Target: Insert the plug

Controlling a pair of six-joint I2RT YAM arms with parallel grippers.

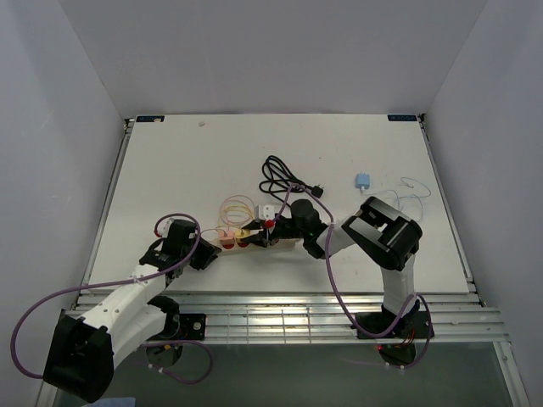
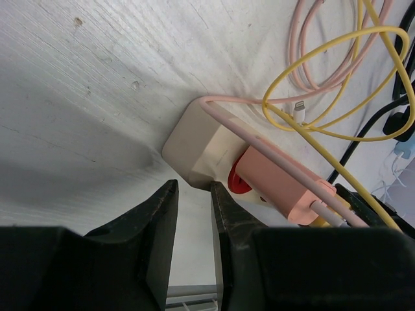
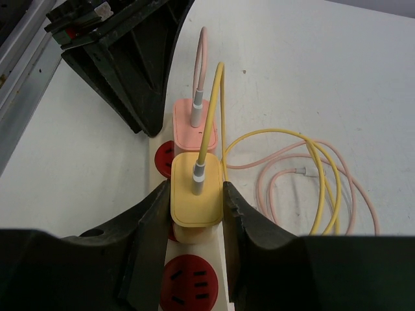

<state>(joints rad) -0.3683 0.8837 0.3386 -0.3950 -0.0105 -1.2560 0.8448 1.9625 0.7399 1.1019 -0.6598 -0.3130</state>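
Top external view: the white desk (image 1: 187, 161) has a power strip (image 1: 254, 240) lying close to its middle, a little toward the near edge. The right pincer (image 1: 273, 229) is on the strip. The left pincer (image 1: 210, 254) is at the strip's left end. Loops of pink cord (image 1: 229, 208) and yellow cord (image 1: 242, 206) lie just behind the strip. A black cord (image 1: 278, 176) is curled up near the middle of the desk. A little blue charger (image 1: 362, 181) lies toward the right edge.

Left wrist view: the left pincer (image 2: 193, 194) has its two fingers (image 2: 162, 217) a small way apart, and nothing is between them. The end of the power strip (image 2: 201, 146) is just past the tips. A pink plug (image 2: 279, 188) sits in the strip, next to a red socket (image 2: 237, 180).

Right wrist view: the right pincer (image 3: 196, 194) squeezes the yellow plug (image 3: 194, 201) from both sides. The yellow plug sits on the strip, right beside the pink plug (image 3: 194, 129). I cannot tell if it is pushed all the way in. Another red socket (image 3: 188, 285) shows below it.
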